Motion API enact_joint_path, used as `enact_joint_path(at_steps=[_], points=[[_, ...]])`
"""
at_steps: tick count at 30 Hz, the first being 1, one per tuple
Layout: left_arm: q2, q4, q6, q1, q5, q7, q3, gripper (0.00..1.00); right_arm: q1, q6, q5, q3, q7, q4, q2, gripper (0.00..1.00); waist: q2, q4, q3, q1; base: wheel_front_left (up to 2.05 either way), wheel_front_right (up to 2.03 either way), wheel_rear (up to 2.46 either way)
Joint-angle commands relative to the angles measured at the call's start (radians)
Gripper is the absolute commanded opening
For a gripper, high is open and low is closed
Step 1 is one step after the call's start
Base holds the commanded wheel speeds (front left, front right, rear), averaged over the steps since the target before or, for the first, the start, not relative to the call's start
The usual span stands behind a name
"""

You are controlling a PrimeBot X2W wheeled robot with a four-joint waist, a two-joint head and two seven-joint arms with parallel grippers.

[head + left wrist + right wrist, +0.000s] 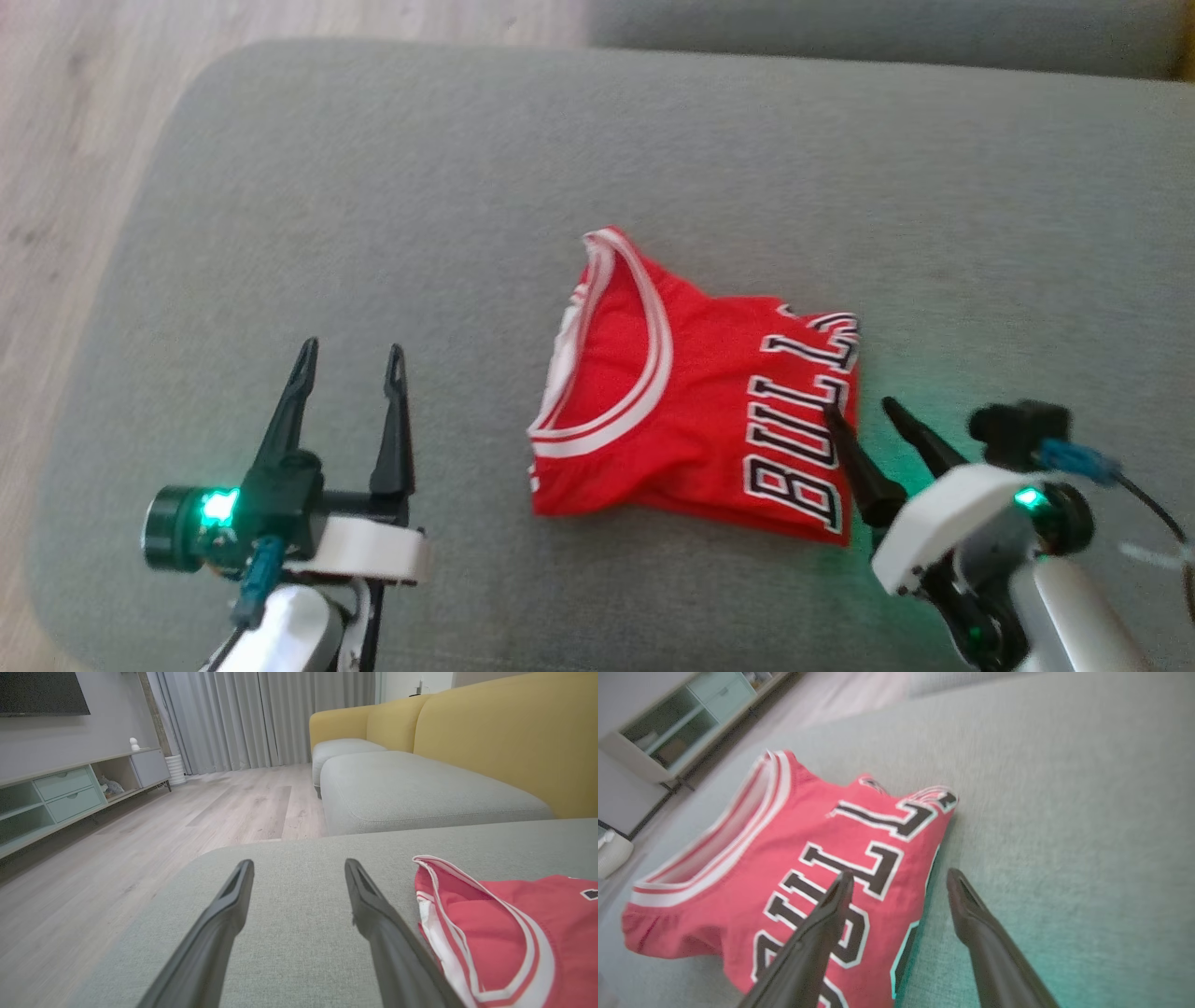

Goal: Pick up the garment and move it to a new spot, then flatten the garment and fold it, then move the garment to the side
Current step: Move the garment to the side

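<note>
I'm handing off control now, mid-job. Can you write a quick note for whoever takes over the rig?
Left gripper: open, empty, over the grey cushion, left of the red jersey.
Right gripper: open, empty, straddling the jersey's right edge; contact unclear.
Done: jersey looks folded into a compact shape mid-cushion.
To do: probably moving it to the side.

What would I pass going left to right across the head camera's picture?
Wooden floor → left gripper → red jersey → right gripper, all but the floor on the grey cushion.
</note>
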Motion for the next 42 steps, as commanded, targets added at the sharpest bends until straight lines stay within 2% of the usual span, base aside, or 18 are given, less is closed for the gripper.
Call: enact_joint_path(at_steps=[1, 6, 9, 10, 11, 14, 19, 28, 31, 35, 42], points=[[0.006, -0.016, -0.003, -0.058, 0.012, -0.024, 0.031, 1.00, -0.052, -0.001, 0.012, 0.030, 0.014, 0.015, -0.011, 1.00, 0.0000, 0.048, 0.042, -0.0003, 0.00, 0.00, 0.00], [-0.021, 0.011, -0.021, -0.080, 0.019, -0.055, 0.025, 1.00, -0.093, -0.001, 0.034, 0.010, 0.099, 0.154, 0.014, 1.00, 0.0000, 0.073, 0.053, -0.0003, 0.00, 0.00, 0.00], [-0.027, 0.023, -0.026, -0.080, 0.018, -0.062, 0.026, 1.00, -0.103, -0.001, 0.046, 0.016, 0.134, 0.183, 0.016, 1.00, 0.0000, 0.074, 0.051, -0.0003, 0.00, 0.00, 0.00], [-0.029, 0.029, -0.028, -0.079, 0.018, -0.065, 0.027, 1.00, -0.107, -0.001, 0.053, 0.021, 0.143, 0.188, 0.016, 0.25, 0.0000, 0.073, 0.050, -0.0003, 0.00, 0.00, 0.00], [-0.030, 0.034, -0.029, -0.077, 0.017, -0.067, 0.029, 1.00, -0.110, -0.001, 0.058, 0.025, 0.147, 0.187, 0.015, 0.00, 0.0000, 0.071, 0.049, -0.0003, 0.00, 0.00, 0.00], [-0.032, 0.044, -0.030, -0.073, 0.015, -0.072, 0.039, 1.00, -0.115, -0.001, 0.056, 0.039, 0.125, 0.154, -0.003, 0.00, 0.0000, 0.054, 0.044, -0.0003, 0.00, 0.00, 0.00], [-0.030, 0.032, -0.029, -0.062, 0.023, -0.079, 0.063, 1.00, -0.109, -0.001, -0.001, 0.045, 0.046, 0.050, -0.069, 0.00, 0.0000, -0.002, 0.035, -0.0003, 0.00, 0.00, 0.00], [-0.029, -0.009, -0.032, -0.021, 0.050, -0.082, 0.102, 1.00, -0.097, -0.001, -0.042, 0.014, 0.047, -0.073, -0.230, 0.00, 0.0000, -0.197, 0.045, -0.0003, 0.00, 0.00, 0.00], [-0.033, -0.017, -0.045, -0.036, 0.065, -0.082, 0.105, 1.00, -0.127, -0.001, -0.040, 0.001, 0.053, -0.072, -0.294, 0.00, 0.0000, -0.257, 0.069, -0.0003, 0.00, 0.00, 0.00], [-0.040, -0.014, -0.073, -0.083, 0.090, -0.082, 0.086, 1.00, -0.185, -0.001, -0.033, -0.024, 0.047, -0.035, -0.385, 0.00, 0.0000, -0.300, 0.116, -0.0003, 0.00, 0.00, 0.00], [-0.070, 0.022, -0.121, -0.193, 0.123, -0.082, 0.043, 1.00, -0.310, -0.001, -0.039, -0.109, 0.035, 0.110, -0.544, 0.00, 0.0000, -0.295, 0.206, -0.0003, 0.00, 0.00, 0.00]])
